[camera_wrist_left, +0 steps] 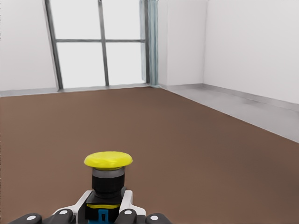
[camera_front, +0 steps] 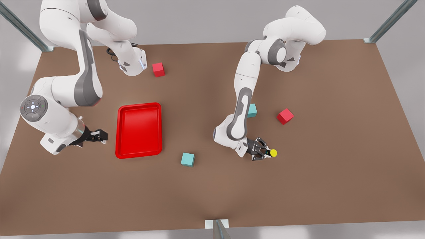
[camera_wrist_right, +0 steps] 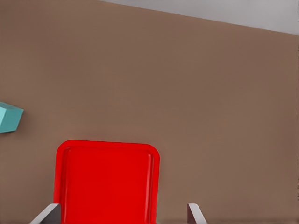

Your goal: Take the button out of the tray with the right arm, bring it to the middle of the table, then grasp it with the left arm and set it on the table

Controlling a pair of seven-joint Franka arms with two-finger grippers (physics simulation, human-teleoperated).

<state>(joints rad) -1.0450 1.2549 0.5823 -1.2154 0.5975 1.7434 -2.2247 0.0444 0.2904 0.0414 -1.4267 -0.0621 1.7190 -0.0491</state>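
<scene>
Right of centre on the table [camera_front: 212,199]: the left gripper [camera_front: 265,153] lay low and nearly level, fingers clamped on the button [camera_front: 273,153] — yellow cap pointing toward the front view's right.
Button: held by its dark base between the left gripper's fingers [camera_wrist_left: 125,199], cap clear of them; whether the base touched the tabletop could not be told.
Left arm [camera_front: 240,113]: reached from the far side down toward the near-right part of the table, passing in front of a teal cube [camera_front: 252,110].
Right gripper [camera_front: 99,135]: hovered just left of the tray [camera_front: 139,130] in the front view, fingers spread apart and holding nothing; the right wrist view showed its two fingertips [camera_wrist_right: 46,215] wide, facing the tray.
Right arm [camera_front: 63,89]: waited at the front view's left.
Tray: bright red, flat on the table left of centre, nothing inside.
Other cubes: a second teal cube [camera_front: 188,159] near the tray's near-right corner; one red cube [camera_front: 285,116] just right of the left arm — another red cube [camera_front: 158,69] at the far side, by the right arm's base.
</scene>
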